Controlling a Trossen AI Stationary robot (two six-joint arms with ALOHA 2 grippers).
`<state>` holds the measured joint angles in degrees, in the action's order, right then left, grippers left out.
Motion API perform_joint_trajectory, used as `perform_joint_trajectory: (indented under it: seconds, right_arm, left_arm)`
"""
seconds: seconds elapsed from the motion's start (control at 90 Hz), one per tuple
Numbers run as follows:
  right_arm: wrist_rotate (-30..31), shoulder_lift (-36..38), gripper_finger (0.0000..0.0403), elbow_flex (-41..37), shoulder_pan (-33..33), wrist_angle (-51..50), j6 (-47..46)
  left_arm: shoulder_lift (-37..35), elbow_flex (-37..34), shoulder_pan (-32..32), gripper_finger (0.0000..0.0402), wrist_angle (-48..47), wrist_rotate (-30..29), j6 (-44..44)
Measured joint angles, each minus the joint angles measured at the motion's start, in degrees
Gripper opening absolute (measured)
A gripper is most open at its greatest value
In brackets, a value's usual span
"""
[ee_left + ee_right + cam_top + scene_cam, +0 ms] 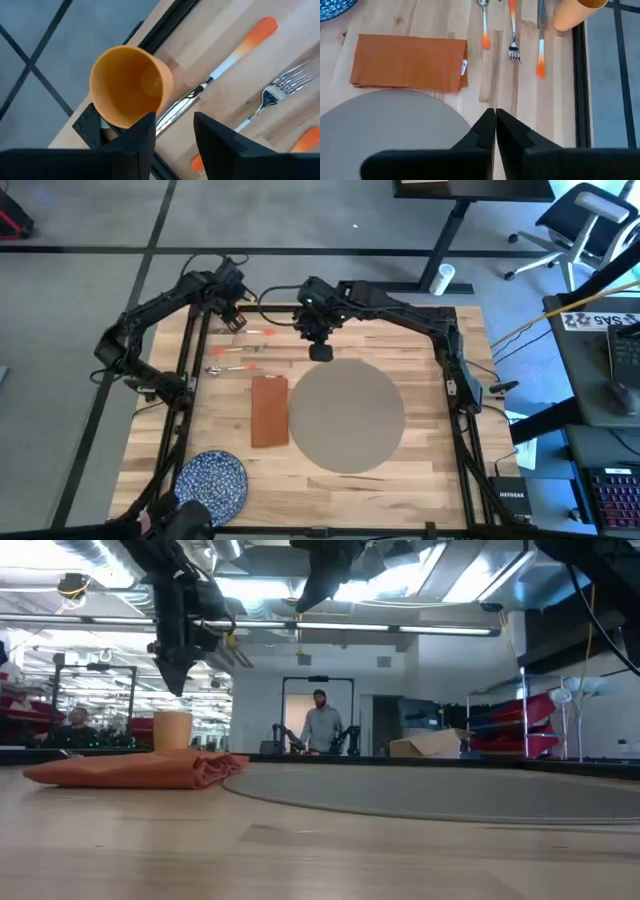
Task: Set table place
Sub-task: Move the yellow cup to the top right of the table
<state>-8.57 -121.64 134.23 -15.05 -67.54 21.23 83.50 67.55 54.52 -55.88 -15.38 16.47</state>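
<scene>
Right gripper (495,120), fingers pressed together, hangs above the placemat's far rim; left gripper (172,127), spread, hovers by the orange cup (131,85) at the table's (420,465) far-left edge.
Placemat (345,418) lies mid-table: probably thin, light, floppy, best pinched at its rim. Napkin (269,410) lies just beside it.

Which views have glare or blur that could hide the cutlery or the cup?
High view: cutlery small and soft, no glare. Low view: bright ceiling lights, soft foreground table, napkin hides the cutlery. Left wrist view: cup sharp, shine on the knife. Right wrist view: even light, fork clear.
</scene>
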Motion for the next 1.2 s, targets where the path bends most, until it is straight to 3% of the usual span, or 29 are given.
perform_joint_trajectory:
  seconds: [0.622, 0.978, 1.2]
  right_arm:
    - [0.0, 0.0, 0.0, 0.0, 0.0, 0.1, 0.0]
    - [0.0, 0.0, 0.0, 0.0, -0.1, 0.5, 0.9]
    - [0.0, 0.0, 0.0, 0.0, -0.4, 0.5, 1.5]
  left_arm:
    - [9.5, -0.2, 1.6, 0.0117, 1.9, 0.0, -0.1]
    - [9.2, 0.5, 1.2, 0.0033, 2.3, -0.6, -0.5]
    - [8.4, 5.9, -1.3, 0.0038, -1.1, -4.0, -0.5]
